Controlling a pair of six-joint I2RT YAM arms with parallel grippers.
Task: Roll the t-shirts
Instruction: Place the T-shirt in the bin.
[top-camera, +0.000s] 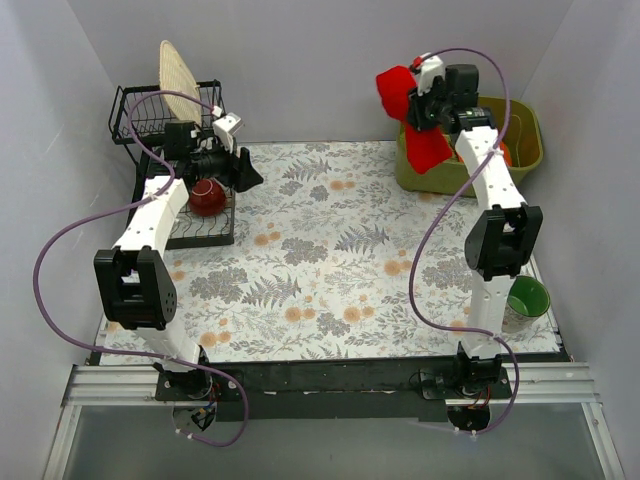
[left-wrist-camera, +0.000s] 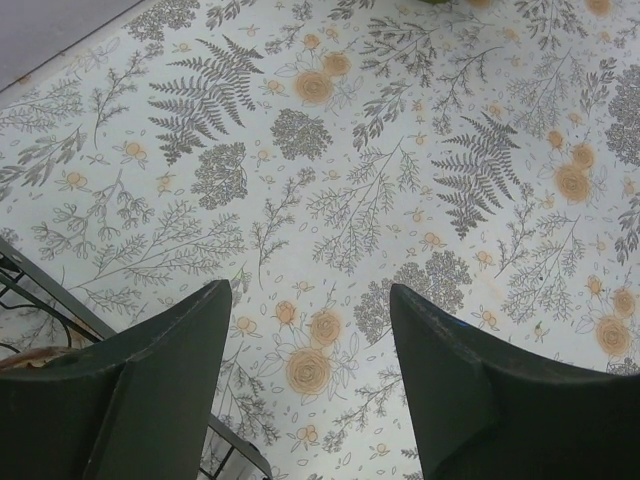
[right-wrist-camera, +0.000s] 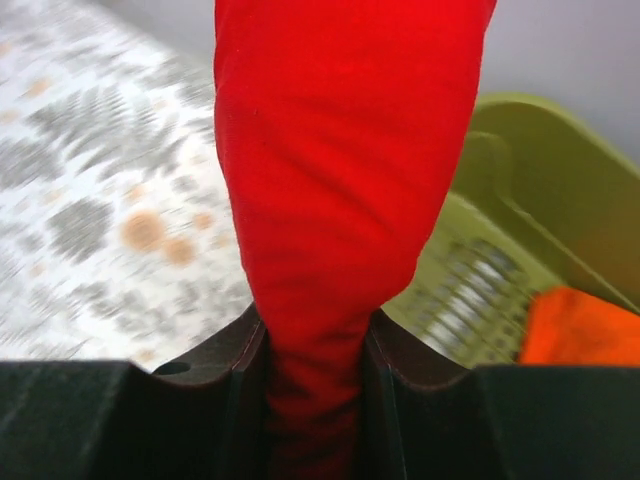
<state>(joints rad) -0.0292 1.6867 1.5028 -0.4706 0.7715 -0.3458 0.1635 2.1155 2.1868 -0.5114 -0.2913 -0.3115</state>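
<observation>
My right gripper (top-camera: 415, 100) is shut on a bright red t-shirt (top-camera: 412, 108) and holds it bunched in the air at the back right, over the left end of the green basket (top-camera: 530, 140). In the right wrist view the red t-shirt (right-wrist-camera: 340, 170) fills the gap between the fingers and hangs from them. My left gripper (top-camera: 250, 170) is open and empty, well above the floral tablecloth (top-camera: 330, 250) beside the black wire rack (top-camera: 150, 115). The left wrist view shows both fingers (left-wrist-camera: 170, 370) apart with only tablecloth between them.
The green basket holds something orange (right-wrist-camera: 590, 325). A glossy red round item (top-camera: 208, 196) sits on the rack's lower tray. A woven plate (top-camera: 180, 70) stands in the rack. A green cup (top-camera: 528, 297) stands at the right edge by my right arm.
</observation>
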